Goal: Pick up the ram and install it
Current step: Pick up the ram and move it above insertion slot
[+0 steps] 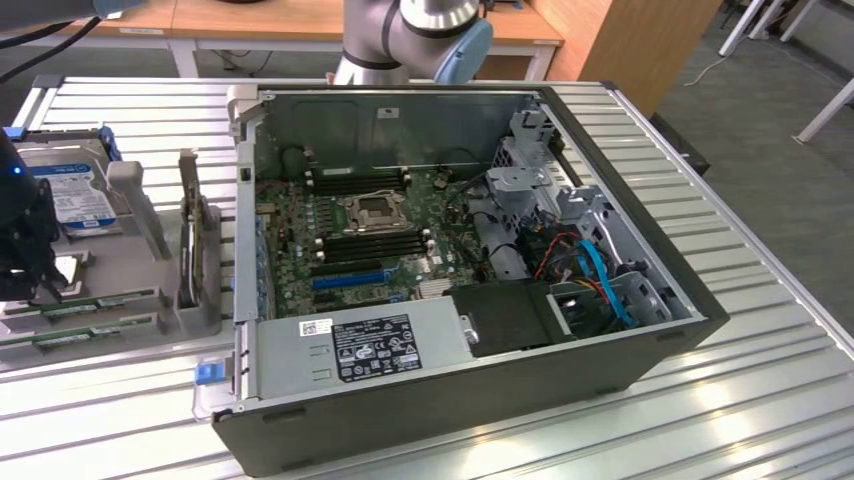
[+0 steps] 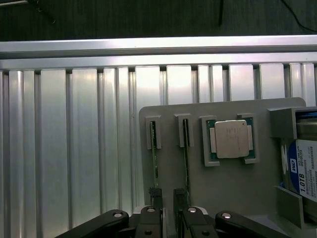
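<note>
Closest to us the gripper hangs with its fingers spread, nothing in them, right over two slots of the grey tray. One ram stick and a second ram stick stand on edge there, with the processor just beside and the hard drive at the tray's edge. Past the tray's far edge we've got open ribbed table out to its rim, then dark floor. The open case sits in the table's middle.
</note>
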Available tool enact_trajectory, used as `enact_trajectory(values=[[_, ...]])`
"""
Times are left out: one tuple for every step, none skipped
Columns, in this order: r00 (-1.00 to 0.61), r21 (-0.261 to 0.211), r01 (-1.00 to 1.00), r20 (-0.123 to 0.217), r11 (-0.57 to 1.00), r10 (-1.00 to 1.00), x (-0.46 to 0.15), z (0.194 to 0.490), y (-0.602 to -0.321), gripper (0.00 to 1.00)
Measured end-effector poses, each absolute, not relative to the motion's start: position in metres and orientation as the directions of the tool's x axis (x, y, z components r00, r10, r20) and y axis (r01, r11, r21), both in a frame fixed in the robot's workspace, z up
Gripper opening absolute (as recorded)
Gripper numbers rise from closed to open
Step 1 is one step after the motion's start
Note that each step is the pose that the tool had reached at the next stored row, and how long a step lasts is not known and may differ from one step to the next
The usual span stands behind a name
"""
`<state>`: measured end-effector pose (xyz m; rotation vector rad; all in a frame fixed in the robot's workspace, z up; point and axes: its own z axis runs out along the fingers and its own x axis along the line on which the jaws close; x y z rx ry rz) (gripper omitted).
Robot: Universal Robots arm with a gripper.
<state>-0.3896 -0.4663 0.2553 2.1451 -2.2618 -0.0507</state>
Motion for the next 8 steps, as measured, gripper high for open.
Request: enact_trajectory(values=[[-0.053, 0.04, -0.998, -0.005, 0.053, -0.999, -0.3896, 0.2547, -0.4663, 0.24], [-0.053, 0.04, -0.998, -0.005, 0.053, -0.999, -0.3896, 0.2542, -0.4663, 0.24], [-0.053, 0.04, -0.998, -0.005, 0.053, -0.999, -0.3896, 0.2535, -0.4663, 0.24], [-0.053, 0.04, -0.998, -0.005, 0.053, -0.999, -0.3896, 0.2528, -0.4663, 0.24], [-0.053, 0.04, -0.998, -0.005, 0.053, -0.999, -0.3896, 0.252, -0.4663, 0.24], [-0.053, 0.04, -0.998, -0.005, 0.053, -0.999, -0.3896, 0.2514, -0.4663, 0.24], [-0.053, 0.04, -0.998, -0.005, 0.053, -0.999, -0.3896, 0.2506, -0.4663, 0.24], [-0.053, 0.04, -0.998, -0.005, 0.053, -0.999, -0.3896, 0.2499, -0.4663, 0.24]])
